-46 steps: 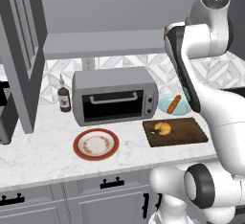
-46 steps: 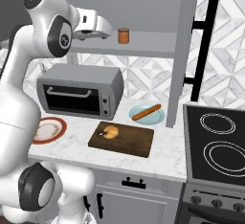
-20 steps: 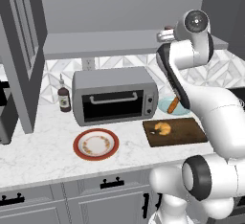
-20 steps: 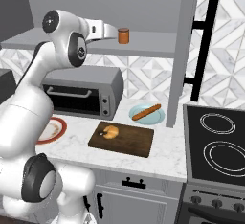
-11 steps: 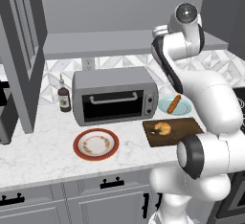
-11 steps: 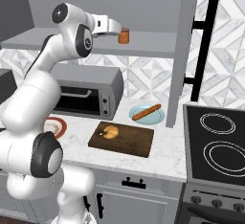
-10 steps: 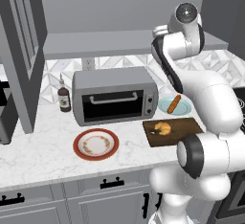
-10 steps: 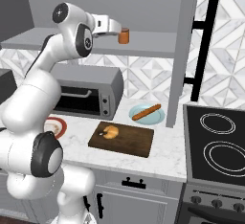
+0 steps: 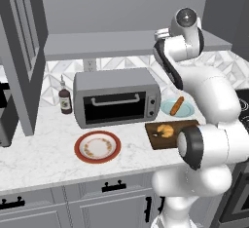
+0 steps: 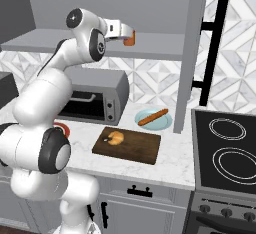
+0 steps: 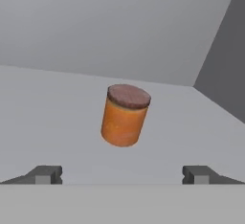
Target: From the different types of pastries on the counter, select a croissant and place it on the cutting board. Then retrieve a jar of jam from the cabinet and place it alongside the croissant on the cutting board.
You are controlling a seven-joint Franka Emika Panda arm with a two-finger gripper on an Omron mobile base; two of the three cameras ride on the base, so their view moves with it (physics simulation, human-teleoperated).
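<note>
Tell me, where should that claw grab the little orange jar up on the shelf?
Probably around the jar of jam's round orange side, below the brown lid, coming in level from the shelf's open front. It stands upright and alone, and the open gripper already faces it with a fingertip either side.

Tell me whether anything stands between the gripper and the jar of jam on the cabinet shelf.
Nothing visible does. In the hand view the gripper is open and the jar of jam stands upright straight ahead, with bare grey cabinet shelf between them. The right base view shows the gripper close beside the jar.
</note>
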